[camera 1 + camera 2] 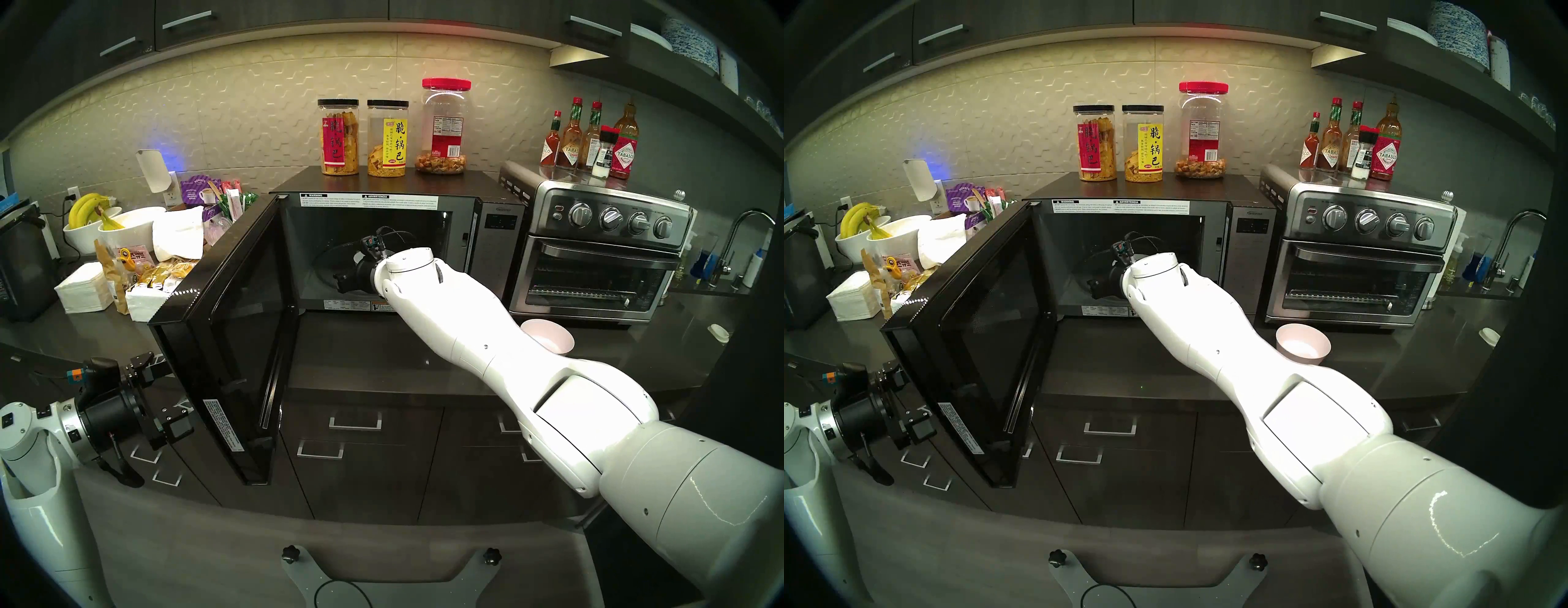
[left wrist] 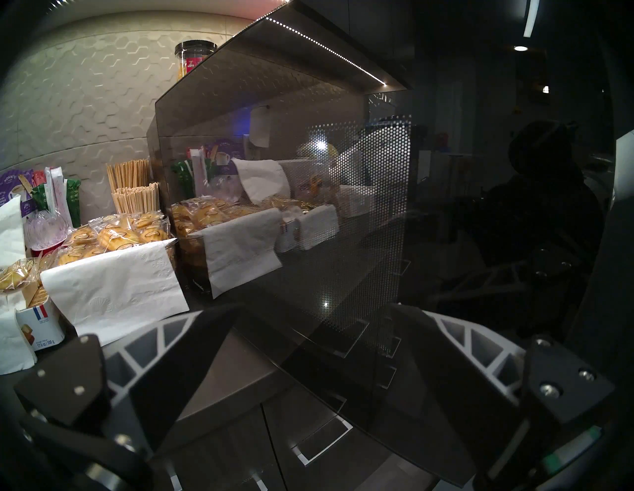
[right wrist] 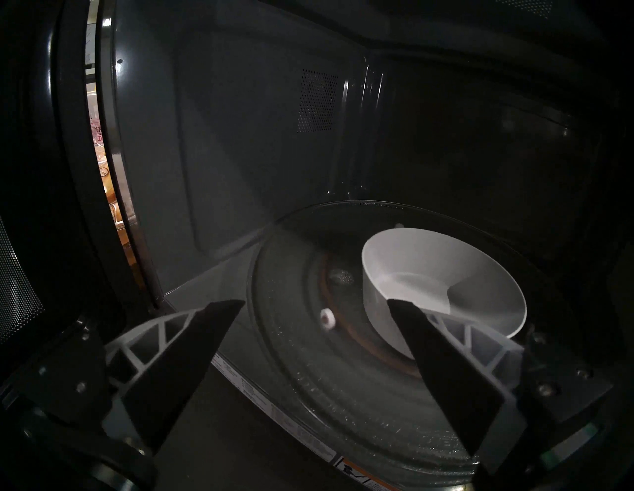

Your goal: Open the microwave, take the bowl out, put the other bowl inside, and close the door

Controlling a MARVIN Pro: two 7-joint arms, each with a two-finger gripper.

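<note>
The microwave [image 1: 492,237] stands on the counter with its black glass door [image 1: 237,322] swung wide to the left. My right arm reaches into the cavity. There my right gripper [image 3: 315,303] is open, low over the glass turntable [image 3: 291,360]. The white bowl [image 3: 446,274] sits on the turntable's right side, and my right fingertip [image 3: 411,319] overlaps its near wall; nothing is between the fingers. The pale pink bowl [image 1: 549,335] rests on the counter in front of the toaster oven, partly behind my forearm. My left gripper [image 2: 315,308] is open, just outside the door's outer face.
A steel toaster oven [image 1: 594,254] stands right of the microwave with sauce bottles [image 1: 594,136] on top. Three jars [image 1: 386,136] sit on the microwave. Bowls of bananas [image 1: 97,220], snack packs and napkins [image 1: 85,288] crowd the left counter. A faucet [image 1: 738,246] is far right.
</note>
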